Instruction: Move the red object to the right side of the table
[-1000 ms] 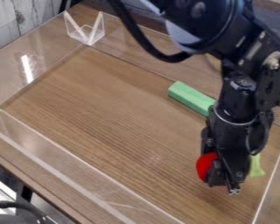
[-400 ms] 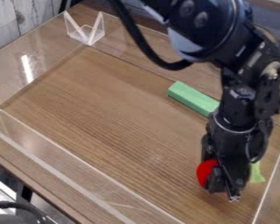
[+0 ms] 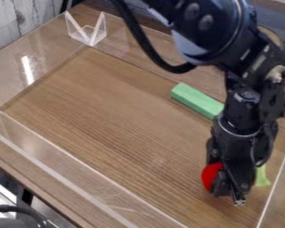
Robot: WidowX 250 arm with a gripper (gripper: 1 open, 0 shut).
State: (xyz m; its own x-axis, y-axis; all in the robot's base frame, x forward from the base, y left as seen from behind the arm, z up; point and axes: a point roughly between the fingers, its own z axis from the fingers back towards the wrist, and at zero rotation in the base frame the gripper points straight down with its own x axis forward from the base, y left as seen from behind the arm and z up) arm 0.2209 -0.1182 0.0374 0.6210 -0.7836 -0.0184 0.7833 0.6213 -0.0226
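Observation:
The red object [image 3: 210, 175] is a small rounded toy with a light green leafy part [image 3: 262, 175], low on the brown wood-grain table [image 3: 109, 125] near its front right corner. My black gripper [image 3: 232, 189] points straight down over it, shut on the red object. The arm covers most of the toy; only its left edge and the green tip show.
A flat green rectangular block [image 3: 196, 99] lies on the table behind the gripper. Low clear acrylic walls [image 3: 44, 142] edge the tabletop, with the right wall close to the gripper. A clear stand [image 3: 85, 29] sits at the back left corner.
The arm shifted very slightly between the earliest frame and now; the gripper and red object moved a little toward the front, still at the front right.

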